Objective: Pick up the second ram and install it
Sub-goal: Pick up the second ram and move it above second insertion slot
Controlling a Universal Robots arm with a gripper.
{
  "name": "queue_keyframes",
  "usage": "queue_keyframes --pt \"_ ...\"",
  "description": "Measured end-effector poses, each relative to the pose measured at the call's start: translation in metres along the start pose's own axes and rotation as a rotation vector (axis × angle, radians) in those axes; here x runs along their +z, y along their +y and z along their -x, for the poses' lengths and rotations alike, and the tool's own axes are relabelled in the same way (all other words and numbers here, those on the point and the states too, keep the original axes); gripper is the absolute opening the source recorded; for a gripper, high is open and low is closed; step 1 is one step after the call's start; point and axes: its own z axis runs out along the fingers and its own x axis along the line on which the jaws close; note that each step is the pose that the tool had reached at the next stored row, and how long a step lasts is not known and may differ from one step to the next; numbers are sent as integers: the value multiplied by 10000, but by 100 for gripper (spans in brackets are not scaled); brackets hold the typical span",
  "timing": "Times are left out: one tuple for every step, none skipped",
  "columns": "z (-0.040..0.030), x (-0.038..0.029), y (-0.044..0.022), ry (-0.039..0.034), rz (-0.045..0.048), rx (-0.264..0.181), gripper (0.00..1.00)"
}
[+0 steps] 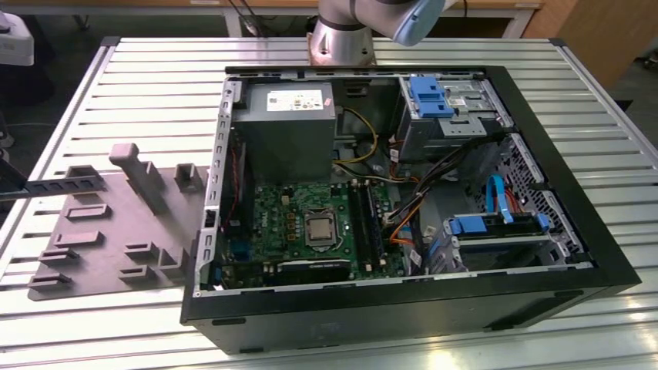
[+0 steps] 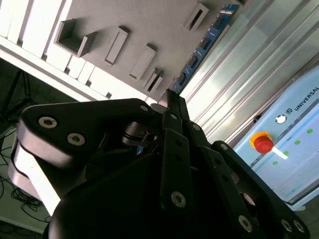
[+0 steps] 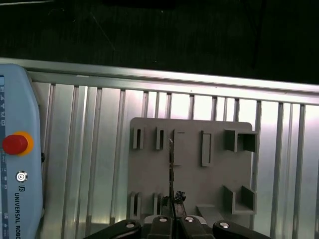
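The claw (image 2: 169, 97) pinches the near end of the long, flat, dark-blue memory stick (image 2: 202, 48), which runs straight out beyond its tips.

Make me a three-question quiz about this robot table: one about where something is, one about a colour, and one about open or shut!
1. Where is the ram stick?
A. On the floor.
B. At the grey holder tray.
C. In a person's hand.

2. What colour is the motherboard?
A. Green.
B. Pink.
C. White.

3. How is the computer case?
A. Shut, with its side cover on.
B. Wrapped in a box.
C. Open, with its insides showing.

Answers:
1 B: the second wrist view shows the blue stick at the tray.
2 A: the board inside the case is green in the exterior view.
3 C: the exterior view looks straight into the case, with no cover over it.
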Motion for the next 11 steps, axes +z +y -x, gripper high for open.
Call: queue_keyframes --pt "0 -7 0 -2 -4 -1 12" --pt "1 -13 1 -3 -8 0 12" --pt "1 -18 2 -5 -13 0 12" --pt "1 -24 2 -6 -16 -1 12" --pt "1 -29 2 -7 -17 0 12" --pt "2 -37 2 -9 -20 -1 12" --pt "2 -43 3 -10 -22 -1 12" --pt "2 -49 3 -12 -25 -1 12" --pt "2 -56 3 -13 -27 -1 12" --pt "3 -64 3 -13 -29 -1 12" --pt "3 -74 3 -14 -32 -1 12"
